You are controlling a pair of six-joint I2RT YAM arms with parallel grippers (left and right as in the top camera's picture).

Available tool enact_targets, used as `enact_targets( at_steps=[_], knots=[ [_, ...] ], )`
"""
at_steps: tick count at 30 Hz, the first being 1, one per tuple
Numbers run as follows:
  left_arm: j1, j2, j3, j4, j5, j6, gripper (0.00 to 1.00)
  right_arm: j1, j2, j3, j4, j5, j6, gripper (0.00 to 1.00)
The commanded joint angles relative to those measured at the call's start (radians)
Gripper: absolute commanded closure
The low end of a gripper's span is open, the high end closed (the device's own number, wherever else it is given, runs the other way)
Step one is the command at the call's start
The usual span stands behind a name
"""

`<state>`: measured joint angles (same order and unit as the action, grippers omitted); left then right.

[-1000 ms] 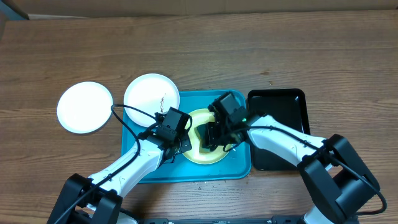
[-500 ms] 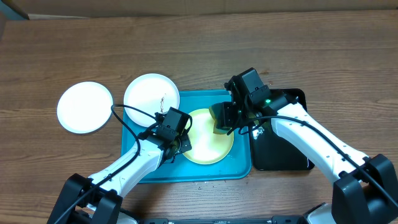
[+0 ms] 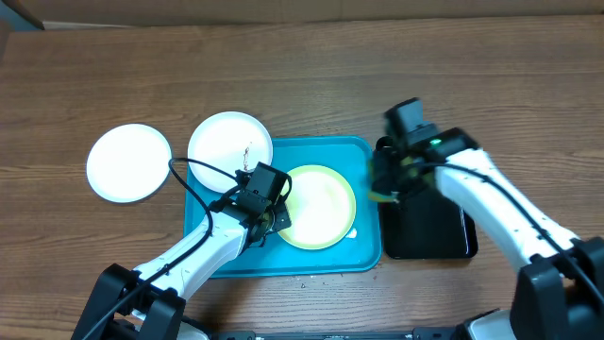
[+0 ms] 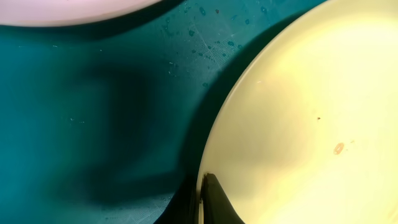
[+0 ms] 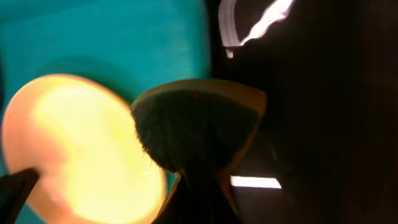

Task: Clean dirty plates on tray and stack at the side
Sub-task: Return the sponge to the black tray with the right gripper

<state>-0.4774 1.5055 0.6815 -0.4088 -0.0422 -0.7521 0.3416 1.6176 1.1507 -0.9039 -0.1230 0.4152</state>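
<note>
- Plate 1 (image 3: 321, 203), pale yellow-green, lies flat in the right half of the turquoise tray (image 3: 302, 151); the left wrist view shows a small brown speck (image 4: 338, 148) on its face.
- Plate 2 (image 3: 229, 142), white with a thin brown smear, overlaps the tray's far-left corner (part over the tray, part over the table (image 3: 302, 76)).
- Plate 3 (image 3: 129, 162), white, sits on the table left of Plate 2, well apart from the tray.
- The left claw (image 3: 276, 220) is narrow, pinched on the near-left rim of Plate 1.
- The right claw (image 3: 387, 184) is clamped on a sponge (image 5: 193, 124), yellow with a dark scrub face.
- It is off Plate 1, over the left edge of the black tray (image 3: 429, 227), which lies just right of the turquoise tray.
</note>
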Motion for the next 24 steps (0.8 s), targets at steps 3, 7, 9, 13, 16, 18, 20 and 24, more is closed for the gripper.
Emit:
enact_targets(
  at_steps=[3, 7, 9, 13, 16, 18, 20, 24],
  knots=[
    [-0.004, 0.008, -0.004, -0.002, -0.017, 0.023, 0.96, -0.040, -0.048, 0.007, -0.007, -0.138, -0.131, 0.96],
    [-0.016, 0.008, -0.004, 0.010, -0.030, 0.031, 0.96, -0.023, -0.048, 0.007, -0.025, -0.074, -0.101, 0.96],
    [-0.027, 0.008, -0.004, 0.015, -0.045, 0.043, 0.96, -0.024, -0.048, 0.006, -0.044, 0.030, -0.040, 0.96],
    [-0.047, -0.018, -0.003, 0.016, -0.085, 0.082, 0.96, -0.046, -0.048, 0.005, -0.090, 0.226, 0.011, 0.96],
    [-0.059, -0.068, -0.003, 0.014, -0.160, 0.105, 0.96, -0.082, -0.048, -0.006, -0.115, 0.336, 0.061, 0.96],
    [-0.061, -0.108, -0.003, 0.014, -0.201, 0.121, 0.96, -0.111, -0.048, -0.020, -0.108, 0.328, 0.061, 0.96],
    [-0.061, -0.150, -0.003, 0.014, -0.227, 0.138, 0.96, -0.130, -0.048, -0.037, -0.101, 0.323, 0.060, 0.96],
    [-0.062, -0.233, 0.000, 0.015, -0.249, 0.226, 0.96, -0.139, -0.048, -0.072, -0.066, 0.323, 0.049, 0.96]
  ],
)
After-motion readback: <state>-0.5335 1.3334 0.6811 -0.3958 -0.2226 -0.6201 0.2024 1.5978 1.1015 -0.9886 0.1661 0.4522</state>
